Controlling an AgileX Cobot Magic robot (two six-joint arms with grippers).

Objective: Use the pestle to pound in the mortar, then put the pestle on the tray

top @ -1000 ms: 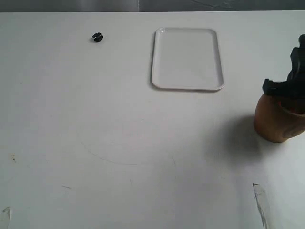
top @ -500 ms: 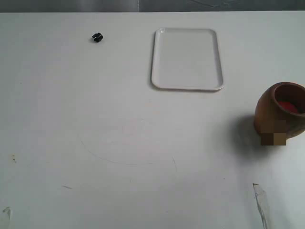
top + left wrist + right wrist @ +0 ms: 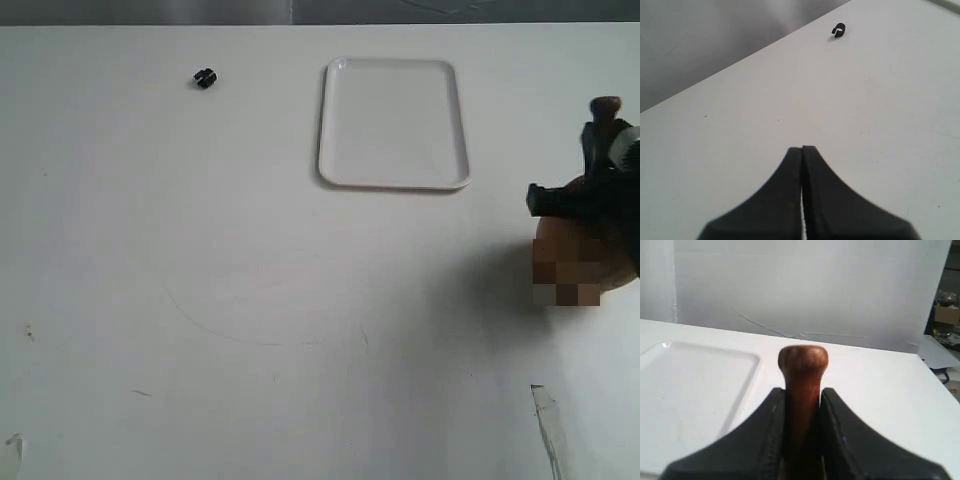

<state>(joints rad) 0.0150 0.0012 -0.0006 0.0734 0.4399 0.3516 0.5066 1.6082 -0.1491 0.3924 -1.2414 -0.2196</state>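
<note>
At the right edge of the exterior view my right gripper (image 3: 600, 195) sits over the light-brown mortar (image 3: 610, 268) and hides its mouth. It is shut on the reddish-brown pestle (image 3: 802, 380), which stands upright between the fingers. The pestle's end (image 3: 604, 106) sticks up above the gripper. The white tray (image 3: 393, 122) lies flat to the far left of the mortar, and it also shows beside the fingers as the tray (image 3: 690, 385) in the right wrist view. My left gripper (image 3: 802, 149) is shut on nothing over bare table and does not show in the exterior view.
A tiny black object (image 3: 205, 78) lies near the table's far edge, left of the tray; the same black object (image 3: 839, 31) appears ahead of my left gripper. A scrap of clear tape (image 3: 545, 415) sticks to the table at the front right.
One second ago my right gripper was over the mortar. Half a second ago it was out of view, leaving the red inside exposed. Now it is back over the mortar with the pestle.
</note>
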